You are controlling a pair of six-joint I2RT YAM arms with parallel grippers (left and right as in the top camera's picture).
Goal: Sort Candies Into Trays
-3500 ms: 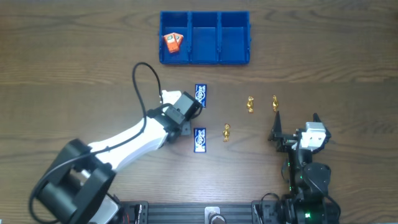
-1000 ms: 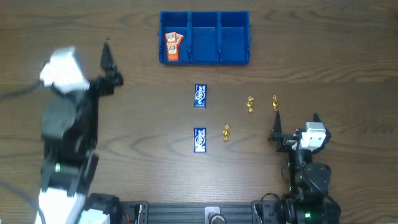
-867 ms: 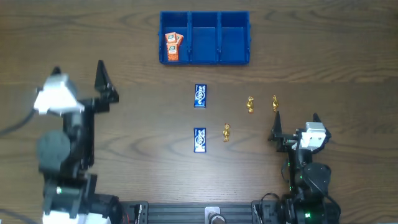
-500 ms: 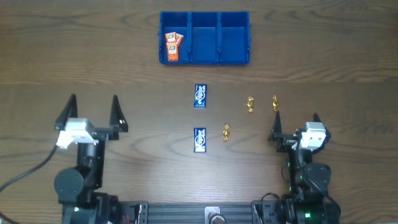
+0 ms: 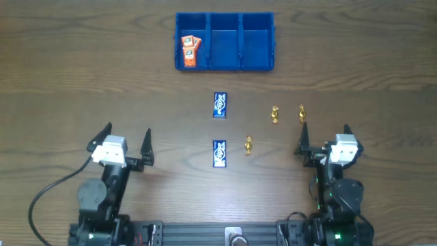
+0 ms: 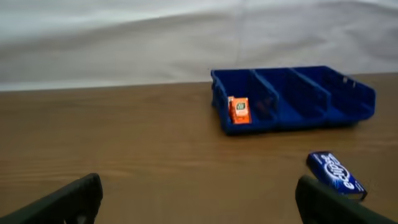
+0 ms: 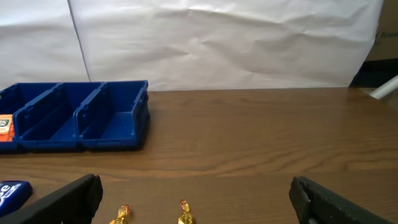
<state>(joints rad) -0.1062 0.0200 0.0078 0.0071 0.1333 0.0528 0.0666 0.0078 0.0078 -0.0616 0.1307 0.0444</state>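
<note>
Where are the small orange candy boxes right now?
In the top view, the small orange candy boxes lie in the leftmost compartment of the blue plastic tray.

Blue candy [image 7: 11, 192] partly beyond view's edge

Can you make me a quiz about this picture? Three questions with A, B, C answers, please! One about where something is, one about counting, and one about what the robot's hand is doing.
1. Where in the tray are the orange candies?
A) the middle compartment
B) the end compartment on the right arm's side
C) the end compartment on the left arm's side

2. How many gold candies lie on the table?
A) one
B) three
C) five

3. The left end effector is:
A) open and empty
B) shut on a candy
C) shut with nothing in it

Answers:
1. C, since the other two compartments look bare.
2. B, since three gold wrappers lie apart on the wood.
3. A, since its fingers stand wide apart with nothing between them.
</note>
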